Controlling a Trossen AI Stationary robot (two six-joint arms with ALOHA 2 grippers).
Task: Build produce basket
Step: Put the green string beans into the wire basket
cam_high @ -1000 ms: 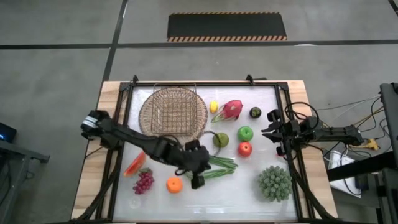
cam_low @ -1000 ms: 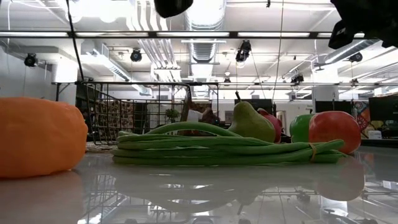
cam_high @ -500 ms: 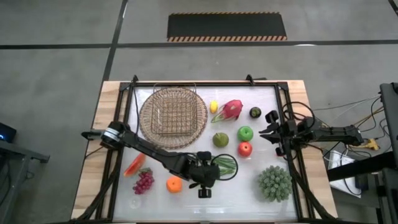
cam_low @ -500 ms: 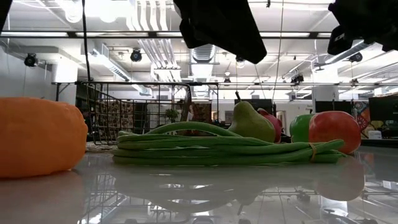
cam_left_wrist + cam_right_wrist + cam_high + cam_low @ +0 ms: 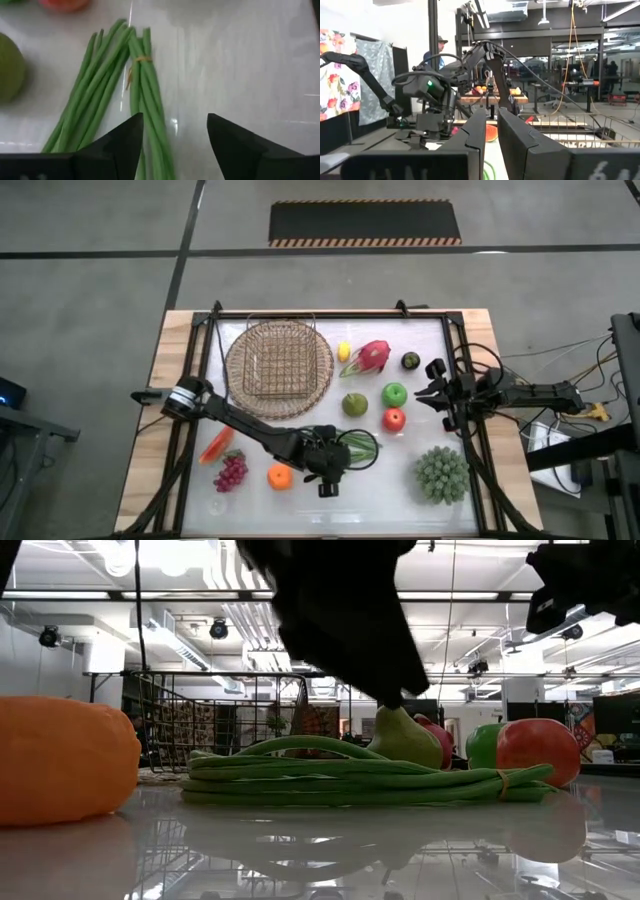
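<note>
The round shallow tan woven wicker basket (image 5: 279, 360) is set near the far left corner of the white worktop (image 5: 385, 480), and a rectangular wire basket stands on it. The bundle of long green beans (image 5: 116, 85), tied with a thin yellow band, lies flat near the middle of the worktop towards the near edge. The left gripper (image 5: 329, 470) is held directly above the bundle's near end, its two dark fingers (image 5: 115, 145) spread apart, with some of the beans seen between them; no contact can be made out. A green pear (image 5: 354, 404) sits just beyond the beans, with a green apple (image 5: 395, 394) and a red apple (image 5: 394, 419) beside it towards the right edge. A pink dragon fruit (image 5: 371, 356), a small yellow lemon (image 5: 344, 351) and a dark round fruit (image 5: 411, 361) lie near the far edge. An orange (image 5: 280, 476), purple grapes (image 5: 231, 472) and a red watermelon slice (image 5: 216, 446) are placed towards the near left corner. A large spiky green cluster (image 5: 442, 474) rests near the near right corner. The right gripper (image 5: 433, 394) is held at the right edge, fingers (image 5: 479, 132) pressed nearly together, empty.
</note>
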